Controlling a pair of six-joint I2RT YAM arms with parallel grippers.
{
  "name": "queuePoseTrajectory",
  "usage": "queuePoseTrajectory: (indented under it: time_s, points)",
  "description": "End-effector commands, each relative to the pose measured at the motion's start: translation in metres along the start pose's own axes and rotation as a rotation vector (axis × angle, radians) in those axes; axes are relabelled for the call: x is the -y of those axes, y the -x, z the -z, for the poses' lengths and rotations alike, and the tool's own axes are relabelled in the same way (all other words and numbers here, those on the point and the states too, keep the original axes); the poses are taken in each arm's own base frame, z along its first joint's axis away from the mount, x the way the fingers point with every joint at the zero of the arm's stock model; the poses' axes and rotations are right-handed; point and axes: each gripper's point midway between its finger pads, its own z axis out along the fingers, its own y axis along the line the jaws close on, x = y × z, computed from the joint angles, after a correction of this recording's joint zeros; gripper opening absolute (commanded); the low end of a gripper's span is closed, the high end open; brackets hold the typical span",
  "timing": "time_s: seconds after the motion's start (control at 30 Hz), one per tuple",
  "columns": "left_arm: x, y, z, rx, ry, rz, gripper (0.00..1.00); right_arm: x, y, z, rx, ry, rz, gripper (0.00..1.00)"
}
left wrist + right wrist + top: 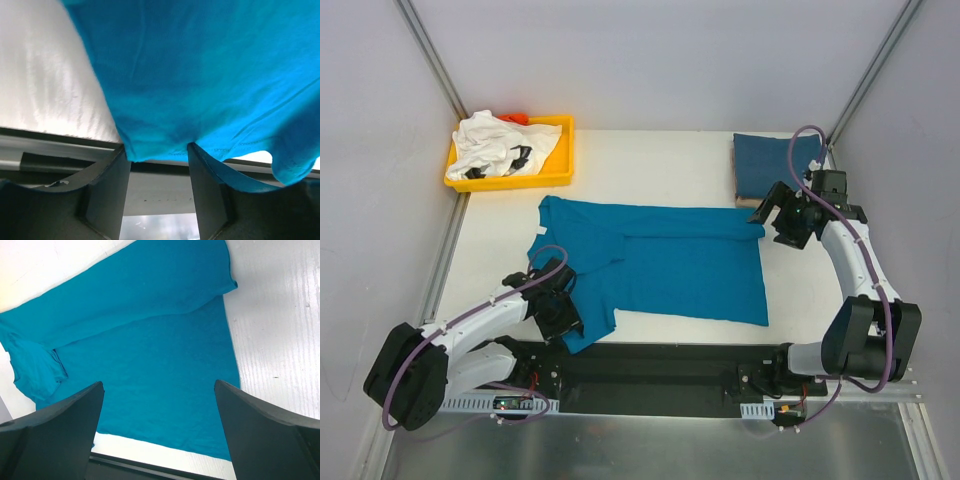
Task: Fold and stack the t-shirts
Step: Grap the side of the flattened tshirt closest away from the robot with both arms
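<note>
Teal t-shirt (670, 265) flat on desk (650, 165), long axis L-R, collar end left. L hand (157, 150) straddles near-left sleeve hem, fingers half apart, can't tell if clamped. R hand (159, 385) released, wide, over far-right hem corner.

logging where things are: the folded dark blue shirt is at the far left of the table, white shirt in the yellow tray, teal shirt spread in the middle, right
Not quite: the folded dark blue shirt lies at the far right of the table, as the top external view shows. The white shirt is in the yellow tray and the teal shirt is spread in the middle.
</note>
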Motion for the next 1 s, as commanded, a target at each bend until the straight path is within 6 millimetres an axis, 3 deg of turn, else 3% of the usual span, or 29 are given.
queuePoseTrajectory:
  time_s: [0.0, 0.17, 0.37, 0.5, 0.6, 0.8, 0.97]
  points:
    - [-0.006, 0.016, -0.011, 0.082, 0.041, -0.025, 0.46, -0.009, 0.011, -0.001, 0.015, 0.042, 0.017, 0.96]
    - [0.007, 0.018, -0.011, 0.081, -0.014, -0.056, 0.31, -0.010, 0.007, -0.003, -0.001, 0.050, 0.002, 0.97]
    - [0.016, 0.006, -0.004, 0.032, -0.095, -0.096, 0.19, 0.001, -0.003, 0.002, -0.007, -0.004, -0.008, 0.97]
    - [0.023, -0.001, 0.004, 0.008, -0.154, -0.110, 0.00, 0.017, -0.019, 0.010, -0.023, -0.080, -0.026, 0.97]
    - [0.031, -0.001, 0.014, 0.018, -0.198, -0.129, 0.00, 0.037, -0.045, 0.024, -0.061, -0.184, -0.072, 0.97]
    - [0.041, -0.005, 0.031, -0.002, -0.257, -0.151, 0.00, 0.076, -0.120, 0.041, -0.171, -0.345, -0.236, 0.97]
    - [0.038, -0.010, 0.036, -0.036, -0.267, -0.154, 0.00, 0.089, -0.163, 0.052, -0.199, -0.393, -0.347, 0.97]
